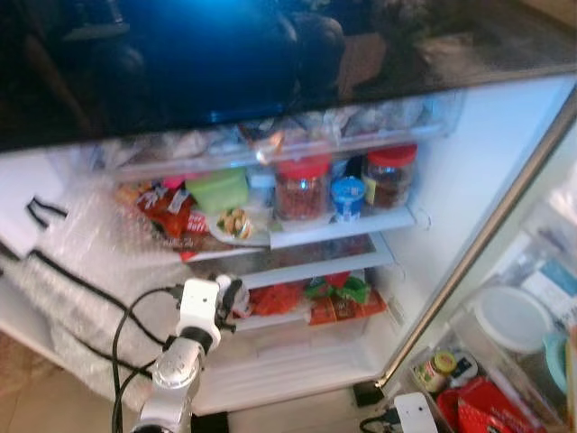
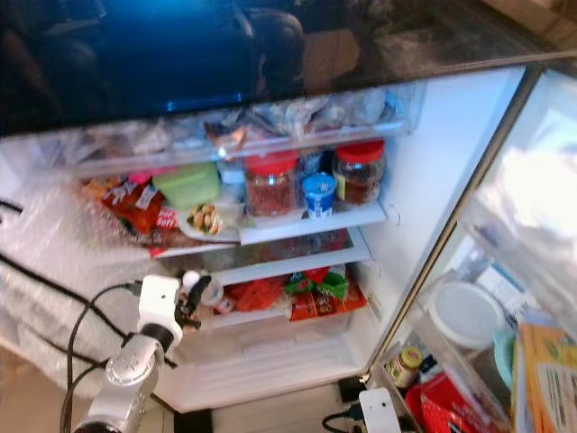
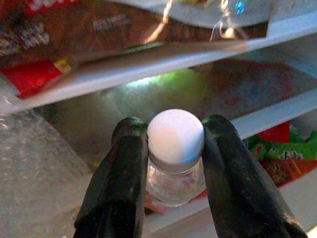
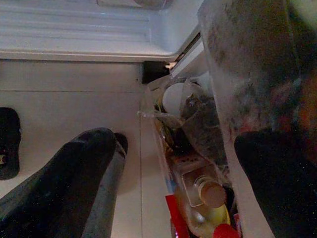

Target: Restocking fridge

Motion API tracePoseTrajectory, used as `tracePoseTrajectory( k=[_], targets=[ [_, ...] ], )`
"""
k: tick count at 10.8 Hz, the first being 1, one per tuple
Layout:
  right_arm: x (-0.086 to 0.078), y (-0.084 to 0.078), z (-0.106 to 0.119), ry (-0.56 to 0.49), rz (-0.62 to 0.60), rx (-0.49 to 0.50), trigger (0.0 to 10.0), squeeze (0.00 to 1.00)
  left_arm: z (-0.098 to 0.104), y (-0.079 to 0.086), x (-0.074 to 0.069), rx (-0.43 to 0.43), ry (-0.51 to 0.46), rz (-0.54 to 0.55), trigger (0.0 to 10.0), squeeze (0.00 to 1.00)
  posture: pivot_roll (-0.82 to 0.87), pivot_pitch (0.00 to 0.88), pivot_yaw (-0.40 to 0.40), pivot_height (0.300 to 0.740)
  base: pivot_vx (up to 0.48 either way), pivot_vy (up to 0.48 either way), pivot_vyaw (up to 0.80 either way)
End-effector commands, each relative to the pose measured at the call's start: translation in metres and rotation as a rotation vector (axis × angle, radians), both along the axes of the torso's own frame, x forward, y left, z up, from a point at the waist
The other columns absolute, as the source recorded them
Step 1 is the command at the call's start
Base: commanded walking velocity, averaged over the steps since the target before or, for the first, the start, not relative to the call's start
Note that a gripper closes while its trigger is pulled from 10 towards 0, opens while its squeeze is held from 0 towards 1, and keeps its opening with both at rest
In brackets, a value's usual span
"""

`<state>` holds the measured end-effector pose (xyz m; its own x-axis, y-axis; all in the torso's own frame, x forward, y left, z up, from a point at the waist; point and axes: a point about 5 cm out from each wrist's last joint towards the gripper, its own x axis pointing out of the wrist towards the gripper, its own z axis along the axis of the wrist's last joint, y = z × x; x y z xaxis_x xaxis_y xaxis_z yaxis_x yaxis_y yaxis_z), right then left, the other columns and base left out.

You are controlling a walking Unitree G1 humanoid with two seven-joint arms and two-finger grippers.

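Fridge (image 1: 469, 180) open, left gripper (image 1: 236, 298) holding a small white-capped jar (image 3: 176, 148) at the lower shelf (image 1: 270, 320).

Eye views: left arm reaches in toward the lower shelf beside red and green packets (image 1: 338, 298); red-lidded jars (image 1: 302, 185) and a green tub (image 1: 218, 189) on the shelf above; door bin (image 1: 505, 361) on the right (lids, bottles); left wrist view: black fingers (image 3: 119, 188) closed on both sides of the jar's neck; right wrist view: right gripper (image 4: 198, 163) above floor and door bin, fingers wide apart, nothing held.
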<state>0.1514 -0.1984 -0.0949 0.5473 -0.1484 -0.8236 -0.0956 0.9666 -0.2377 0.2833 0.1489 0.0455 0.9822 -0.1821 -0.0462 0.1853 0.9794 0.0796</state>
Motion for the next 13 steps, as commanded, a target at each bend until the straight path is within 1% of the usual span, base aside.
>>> tracePoseTrajectory(
  k=[1, 3, 5, 7, 10, 12, 13],
  targets=[
    [-0.003, 0.001, -0.001, 0.003, -0.008, 0.013, 10.0, 0.0, 0.01, 0.002, 0.004, 0.006, -0.058, 0.012, 10.0, 0.0, -0.09, 0.01, 0.045, 0.677, 0.0, 0.0, 0.0],
    [-0.004, 0.0, -0.001, 0.009, -0.011, 0.007, 10.0, 0.0, 0.013, 0.001, 0.006, 0.03, -0.079, 0.009, 10.0, 0.0, -0.09, 0.015, 0.043, 0.677, 0.0, 0.0, 0.0],
    [-0.005, 0.001, -0.002, 0.016, -0.015, 0.019, 10.0, 0.0, 0.016, 0.005, 0.009, 0.027, -0.105, 0.059, 10.0, 0.0, -0.09, 0.017, 0.044, 0.677, 0.0, 0.0, 0.0],
    [-0.003, 0.003, -0.001, 0.001, -0.01, 0.031, 10.0, 0.0, 0.023, 0.005, 0.016, -0.002, -0.14, 0.091, 10.0, 0.0, -0.09, 0.022, 0.044, 0.639, 0.0, 0.0, 0.0],
    [-0.002, 0.002, -0.001, -0.003, -0.004, 0.028, 10.0, 0.0, 0.022, 0.003, 0.02, 0.0, -0.139, 0.093, 10.0, 0.0, -0.1, 0.024, 0.044, 0.639, 0.0, 0.0, 0.0],
    [-0.005, -0.001, -0.001, 0.0, -0.007, 0.024, 10.0, 0.0, 0.023, 0.005, 0.021, 0.028, -0.168, 0.118, 10.0, 0.0, -0.1, 0.026, 0.041, 0.639, 0.0, 0.0, 0.0],
    [-0.006, -0.001, -0.001, 0.0, -0.006, 0.024, 10.0, 0.0, 0.026, 0.005, 0.022, 0.059, -0.199, 0.12, 10.0, 0.0, -0.1, 0.027, 0.039, 0.639, 0.0, 0.0, 0.0]
  ],
)
